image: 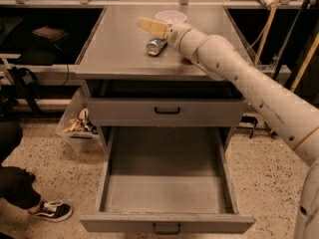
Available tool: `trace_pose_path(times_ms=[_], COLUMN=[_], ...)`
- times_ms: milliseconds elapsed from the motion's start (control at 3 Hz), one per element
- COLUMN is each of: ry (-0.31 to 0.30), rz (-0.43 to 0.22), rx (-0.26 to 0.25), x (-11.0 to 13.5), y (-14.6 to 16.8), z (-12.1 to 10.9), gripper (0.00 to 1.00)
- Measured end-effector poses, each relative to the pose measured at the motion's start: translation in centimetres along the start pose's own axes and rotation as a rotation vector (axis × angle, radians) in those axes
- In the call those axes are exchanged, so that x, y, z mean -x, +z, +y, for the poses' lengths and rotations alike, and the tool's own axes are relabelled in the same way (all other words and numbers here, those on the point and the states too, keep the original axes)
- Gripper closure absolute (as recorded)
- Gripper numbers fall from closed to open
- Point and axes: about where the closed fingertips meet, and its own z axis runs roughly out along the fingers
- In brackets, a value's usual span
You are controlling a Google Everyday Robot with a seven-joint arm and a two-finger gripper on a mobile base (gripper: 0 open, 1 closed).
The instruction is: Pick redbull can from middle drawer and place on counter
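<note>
The redbull can (156, 46) lies on its side on the grey counter (119, 49), near its middle. My gripper (151, 26) hangs just above and behind the can, apart from it, with its tan fingers open and empty. My arm (239, 78) reaches in from the right across the counter. The middle drawer (167, 188) is pulled out below, with a bare grey floor and a dark loop handle (167, 228) on its low front panel.
A white bowl (171, 17) stands at the back of the counter behind the gripper. The top drawer (167, 111) is shut. A clear bin of items (79, 126) sits on the floor at the left. A person's shoe (50, 211) is at the lower left.
</note>
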Motion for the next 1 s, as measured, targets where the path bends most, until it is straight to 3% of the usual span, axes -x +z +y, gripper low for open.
trace_pose_path(times_ms=[333,667,1000], ry=[-0.010,-0.109,-0.183], rz=[0.158,0.423,0.549], rx=[0.073,0.141,0.136], x=[-1.9,-7.8,-10.2], y=[0.8,-0.7,-2.8], z=[7.7,16.8,18.8], gripper=[0.00,0.00,0.00])
